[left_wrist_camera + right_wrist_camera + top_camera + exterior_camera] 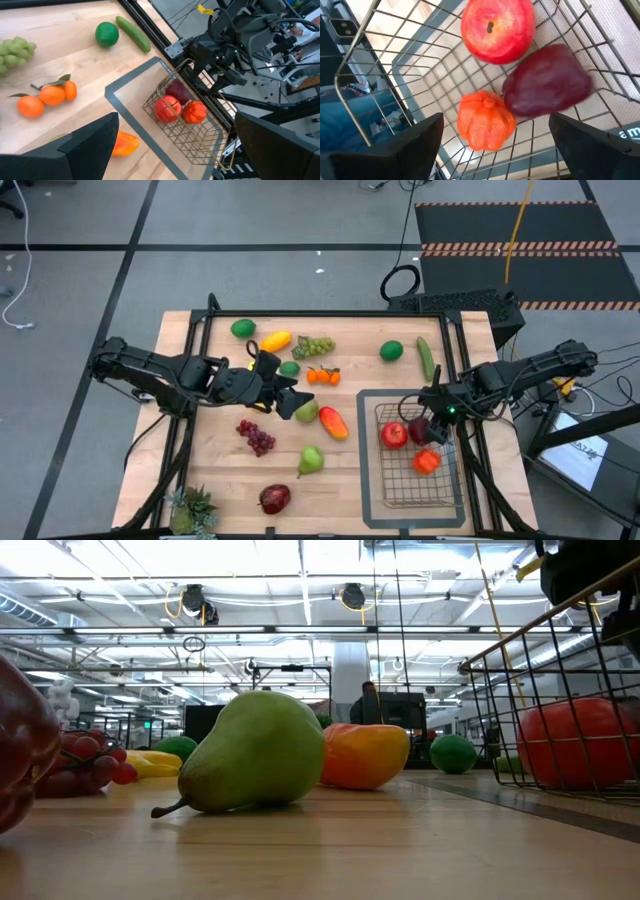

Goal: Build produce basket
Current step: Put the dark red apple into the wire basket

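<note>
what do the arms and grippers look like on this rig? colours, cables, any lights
Both arms are dark, near-black, jointed links. The left gripper is black; its two fingers are broad, flat, matte-black wedges. The right gripper shows a small green light on its body and black cables bundled along the arm; its fingers are the same black wedge shape.

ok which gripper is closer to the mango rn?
Left. The left gripper hovers open just beside the mango, over mid-table. The right gripper is open above the basket, farther off on the mango's other side.
</note>
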